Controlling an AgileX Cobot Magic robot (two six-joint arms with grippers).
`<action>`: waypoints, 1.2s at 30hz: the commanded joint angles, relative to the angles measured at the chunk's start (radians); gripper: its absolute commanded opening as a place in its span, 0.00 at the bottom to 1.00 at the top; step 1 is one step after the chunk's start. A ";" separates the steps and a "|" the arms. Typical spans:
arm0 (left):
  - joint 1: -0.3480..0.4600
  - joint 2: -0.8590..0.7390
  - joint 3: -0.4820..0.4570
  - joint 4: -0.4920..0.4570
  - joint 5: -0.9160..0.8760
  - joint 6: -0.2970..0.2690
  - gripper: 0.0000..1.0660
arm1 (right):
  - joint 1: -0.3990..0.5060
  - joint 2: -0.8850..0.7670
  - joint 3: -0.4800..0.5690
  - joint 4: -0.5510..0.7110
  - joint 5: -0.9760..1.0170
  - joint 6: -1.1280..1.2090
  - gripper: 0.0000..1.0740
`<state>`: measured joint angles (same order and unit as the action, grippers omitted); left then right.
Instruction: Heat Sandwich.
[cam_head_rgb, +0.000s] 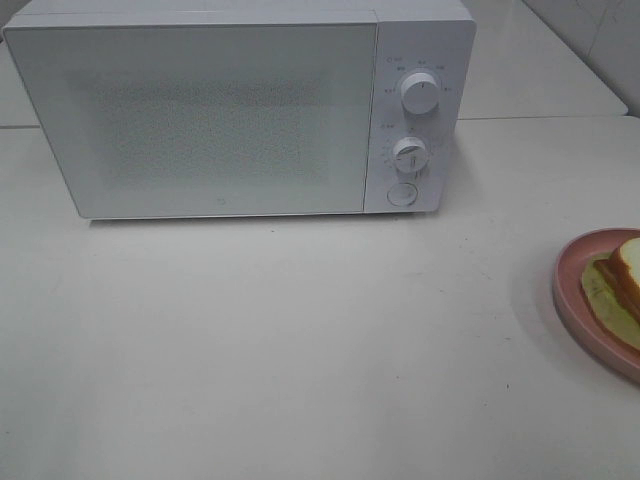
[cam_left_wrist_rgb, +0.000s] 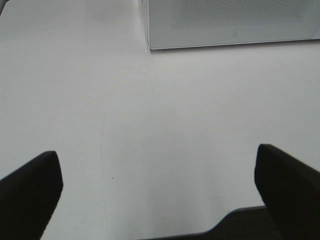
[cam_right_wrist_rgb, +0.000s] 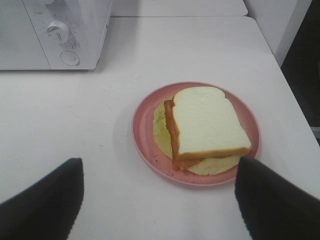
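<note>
The high camera looks steeply down on the microwave (cam_head_rgb: 240, 110) front and table (cam_head_rgb: 300, 350). The left wrist view skims low toward the microwave's corner. The right wrist view, seemingly higher, shares the plate (cam_right_wrist_rgb: 145, 145) with the high camera.

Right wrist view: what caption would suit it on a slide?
Open gripper hovers before the sandwich on a pink plate, microwave shut behind.
</note>
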<state>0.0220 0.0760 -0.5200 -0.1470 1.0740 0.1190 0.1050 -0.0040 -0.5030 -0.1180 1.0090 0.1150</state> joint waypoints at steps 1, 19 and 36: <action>0.001 -0.068 0.002 0.000 0.004 -0.010 0.92 | -0.008 -0.027 0.003 -0.002 -0.013 0.009 0.70; 0.001 -0.104 0.002 -0.001 0.004 -0.010 0.92 | -0.008 -0.022 0.003 -0.002 -0.013 0.010 0.70; 0.001 -0.104 0.002 -0.001 0.004 -0.010 0.92 | -0.008 -0.022 0.003 -0.002 -0.013 0.009 0.70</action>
<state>0.0220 -0.0040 -0.5200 -0.1470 1.0800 0.1150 0.1050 -0.0040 -0.5030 -0.1180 1.0090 0.1150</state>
